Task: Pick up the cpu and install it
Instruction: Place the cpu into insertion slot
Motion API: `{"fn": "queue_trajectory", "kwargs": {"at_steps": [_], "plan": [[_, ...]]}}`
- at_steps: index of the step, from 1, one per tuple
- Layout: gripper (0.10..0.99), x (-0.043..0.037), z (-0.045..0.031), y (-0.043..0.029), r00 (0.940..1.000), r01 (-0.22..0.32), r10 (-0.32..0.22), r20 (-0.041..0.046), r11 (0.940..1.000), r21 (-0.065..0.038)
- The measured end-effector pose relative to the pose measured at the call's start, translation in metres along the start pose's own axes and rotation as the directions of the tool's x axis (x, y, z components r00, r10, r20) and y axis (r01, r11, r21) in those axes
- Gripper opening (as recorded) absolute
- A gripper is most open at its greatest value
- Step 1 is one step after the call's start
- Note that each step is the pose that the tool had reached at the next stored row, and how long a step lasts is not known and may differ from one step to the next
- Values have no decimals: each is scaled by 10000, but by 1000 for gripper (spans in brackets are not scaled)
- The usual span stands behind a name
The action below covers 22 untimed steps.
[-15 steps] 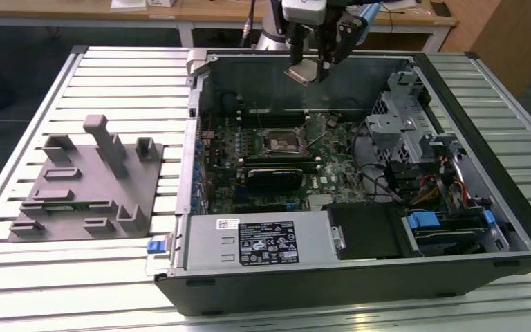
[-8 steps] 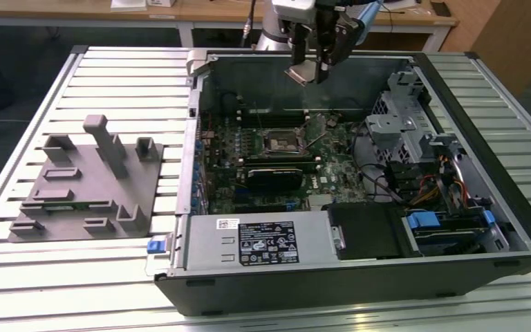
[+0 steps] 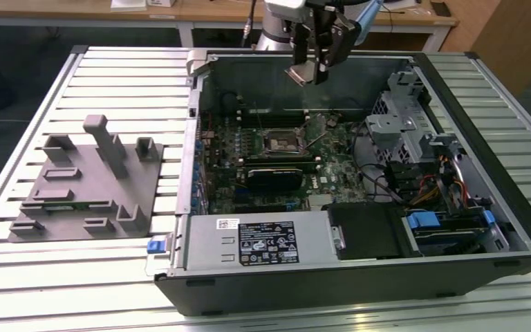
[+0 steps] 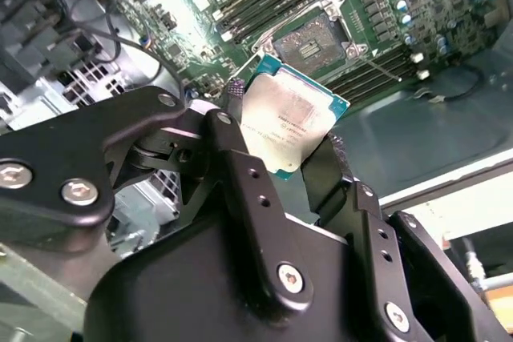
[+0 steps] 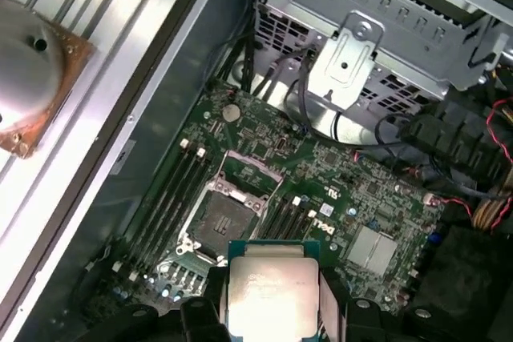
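Note:
The cpu (image 3: 303, 74) is a small square chip with a pale silvery top, and my gripper (image 3: 314, 69) is shut on it by its edges. It hangs tilted high over the back part of the open computer case (image 3: 487, 138). In both wrist views the cpu (image 4: 287, 118) (image 5: 271, 287) sits between the black fingers (image 4: 232, 130) (image 5: 330, 294). The dark square socket (image 3: 279, 142) (image 4: 313, 38) (image 5: 218, 222) with its metal frame lies on the green motherboard below, uncovered, a short way off from the chip.
A grey tray (image 3: 81, 187) with upright blocks lies on the slatted table at the exterior view's left. Inside the case are a white-labelled grey box (image 3: 256, 242), a metal drive cage (image 3: 404, 117), cables (image 3: 431, 187) and a black card (image 3: 275, 176).

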State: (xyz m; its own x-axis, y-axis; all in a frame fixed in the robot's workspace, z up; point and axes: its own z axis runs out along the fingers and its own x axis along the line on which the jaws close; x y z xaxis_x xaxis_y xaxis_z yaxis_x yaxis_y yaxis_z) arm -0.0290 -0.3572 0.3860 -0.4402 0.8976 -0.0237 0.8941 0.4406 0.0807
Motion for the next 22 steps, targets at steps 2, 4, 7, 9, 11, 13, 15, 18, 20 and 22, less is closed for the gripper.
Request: {"fn": "queue_trajectory", "kwargs": {"at_steps": [2,4,7,9,11,13,15,18,20,22], "plan": [[545,1,1,0,9997,-259,259,21,9997,5],[545,3,3,1,9987,-516,516,42,9987,11],[545,4,8,1,9956,-937,937,77,9956,18],[545,4,11,1,9925,-1221,1221,101,9925,22],[545,5,15,1,9886,-1503,1503,125,9886,27],[545,7,20,1,9844,-1756,1755,146,9845,29],[545,7,25,1,9793,-2016,2015,168,9795,31],[545,8,35,1,9688,-2471,2470,208,9690,33],[545,9,40,0,9596,-2805,2804,236,9598,34],[545,10,44,-2,9524,-3041,3039,257,9526,33]]}}
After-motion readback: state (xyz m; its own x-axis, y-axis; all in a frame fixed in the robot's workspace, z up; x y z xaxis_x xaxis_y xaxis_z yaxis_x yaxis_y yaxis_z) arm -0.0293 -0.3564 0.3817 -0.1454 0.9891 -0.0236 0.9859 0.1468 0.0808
